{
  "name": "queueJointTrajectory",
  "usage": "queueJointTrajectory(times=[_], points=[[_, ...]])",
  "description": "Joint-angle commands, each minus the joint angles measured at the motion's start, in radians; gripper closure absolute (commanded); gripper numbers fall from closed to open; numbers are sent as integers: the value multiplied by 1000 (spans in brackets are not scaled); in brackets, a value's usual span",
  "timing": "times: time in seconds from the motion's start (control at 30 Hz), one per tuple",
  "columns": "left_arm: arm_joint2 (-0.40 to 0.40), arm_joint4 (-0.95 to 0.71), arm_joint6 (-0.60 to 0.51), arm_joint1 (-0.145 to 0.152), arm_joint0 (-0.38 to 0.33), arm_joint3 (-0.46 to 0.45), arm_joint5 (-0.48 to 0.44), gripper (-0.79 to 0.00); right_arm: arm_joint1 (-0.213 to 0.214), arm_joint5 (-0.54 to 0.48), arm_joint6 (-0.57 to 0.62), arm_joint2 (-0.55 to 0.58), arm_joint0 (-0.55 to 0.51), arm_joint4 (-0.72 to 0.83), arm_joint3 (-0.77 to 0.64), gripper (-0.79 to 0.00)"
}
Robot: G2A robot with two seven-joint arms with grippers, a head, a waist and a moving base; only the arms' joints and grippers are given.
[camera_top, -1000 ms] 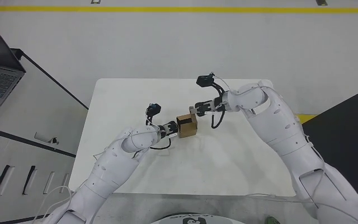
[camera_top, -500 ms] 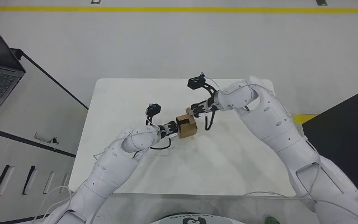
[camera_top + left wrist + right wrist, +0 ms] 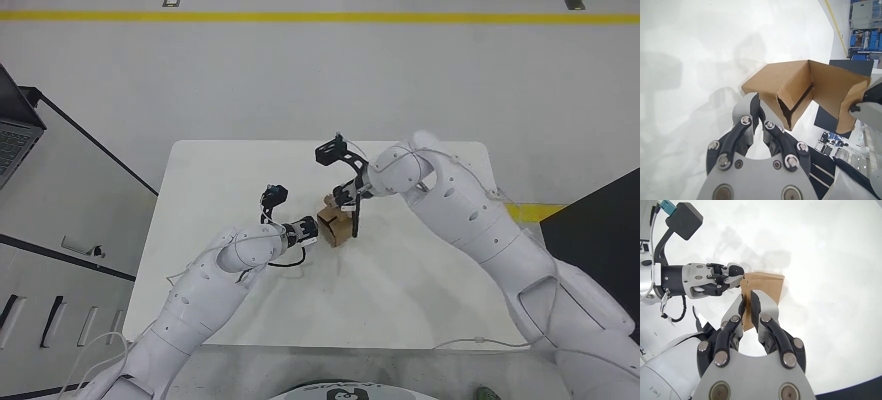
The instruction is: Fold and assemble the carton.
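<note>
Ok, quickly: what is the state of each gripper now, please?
Left gripper: closed, holding nothing, beside the brown cardboard carton.
Right gripper: closed, pinching the same carton.

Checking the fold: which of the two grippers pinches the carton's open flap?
The right gripper: the flap sits clamped between its pads. The left gripper instead is shut on nothing beside the carton.

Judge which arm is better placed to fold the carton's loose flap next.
Right. The right gripper is clamped on the carton's loose flap from above, so it can likely fold it; the left gripper grips nothing, shut beside the carton.
</note>
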Motion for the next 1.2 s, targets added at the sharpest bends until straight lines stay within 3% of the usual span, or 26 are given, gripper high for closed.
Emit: queueJointTrajectory(times=[0.0,0.23,0.67,0.8,0.93,1.17], points=[[0,0,0,0,0,0,0,0,-6,-2,2,-16,8,-12,5,-80],[0,0,0,0,0,0,0,0,-29,-11,10,-60,34,-47,27,-114],[0,0,0,0,0,0,0,0,-62,-23,19,-122,54,-130,47,-92],[0,0,0,0,0,0,0,0,-70,-20,18,-129,56,-147,54,-142],[0,0,0,0,0,0,0,0,-73,-19,26,-128,55,-160,54,-243],[0,0,0,0,0,0,0,0,-75,-21,48,-124,44,-184,45,-246]])
